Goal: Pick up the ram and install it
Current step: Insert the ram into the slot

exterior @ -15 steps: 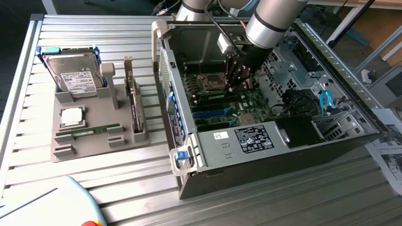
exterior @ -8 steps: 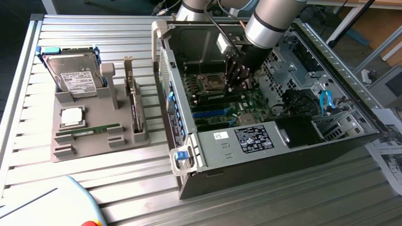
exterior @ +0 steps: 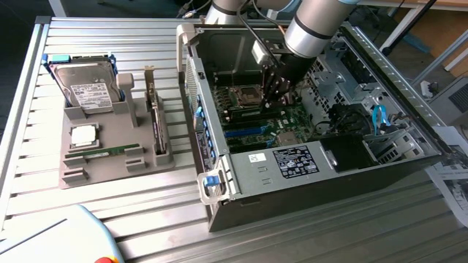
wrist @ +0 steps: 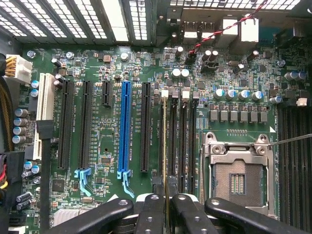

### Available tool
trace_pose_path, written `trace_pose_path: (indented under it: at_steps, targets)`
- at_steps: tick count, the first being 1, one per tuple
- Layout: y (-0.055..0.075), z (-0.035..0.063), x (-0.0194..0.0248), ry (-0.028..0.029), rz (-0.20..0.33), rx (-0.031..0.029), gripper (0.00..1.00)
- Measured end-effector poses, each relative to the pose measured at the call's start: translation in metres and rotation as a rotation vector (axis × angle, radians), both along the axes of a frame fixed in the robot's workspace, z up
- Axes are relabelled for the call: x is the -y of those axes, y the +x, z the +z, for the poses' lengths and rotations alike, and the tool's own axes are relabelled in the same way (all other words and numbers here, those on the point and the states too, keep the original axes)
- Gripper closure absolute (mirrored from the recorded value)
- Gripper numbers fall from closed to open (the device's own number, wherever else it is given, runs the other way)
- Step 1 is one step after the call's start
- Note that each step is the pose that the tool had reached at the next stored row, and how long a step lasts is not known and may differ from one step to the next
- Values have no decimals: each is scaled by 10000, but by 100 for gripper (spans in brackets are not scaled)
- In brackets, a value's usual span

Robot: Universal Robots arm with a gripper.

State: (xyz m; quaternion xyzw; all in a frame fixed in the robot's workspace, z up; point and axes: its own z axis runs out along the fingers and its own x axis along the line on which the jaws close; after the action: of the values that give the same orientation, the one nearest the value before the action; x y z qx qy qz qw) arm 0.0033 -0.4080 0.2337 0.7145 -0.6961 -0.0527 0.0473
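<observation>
The ram (wrist: pixel 165 141) shows edge-on in the wrist view as a thin green-yellow strip, upright and in line with the outermost of the black memory slots (wrist: pixel 181 141) beside the processor socket (wrist: pixel 237 170). My gripper (wrist: pixel 168 207) is shut on the stick's upper edge, with the black fingers (wrist: pixel 152 214) on either side of it. I cannot tell whether the stick is seated in its slot. In the exterior view my gripper (exterior: pixel 273 101) reaches down into the open computer case (exterior: pixel 219 181), just above the motherboard (exterior: pixel 292 123).
A grey holder (exterior: pixel 109 164) at the exterior view's left carries a silver hard drive (exterior: pixel 87 87), a square processor chip (exterior: pixel 83 135) and another green stick (exterior: pixel 102 152). Case walls, a drive cage (exterior: pixel 343 82) and cables (exterior: pixel 378 118) hem in the arm.
</observation>
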Motion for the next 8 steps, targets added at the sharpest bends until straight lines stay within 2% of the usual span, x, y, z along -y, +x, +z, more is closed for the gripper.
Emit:
trace_pose_path:
  at_steps: [4, 8]
  targets:
    - [1, -2, -1, 3, 1, 1, 87]
    - [1, -2, -1, -18, -118, 1, 87]
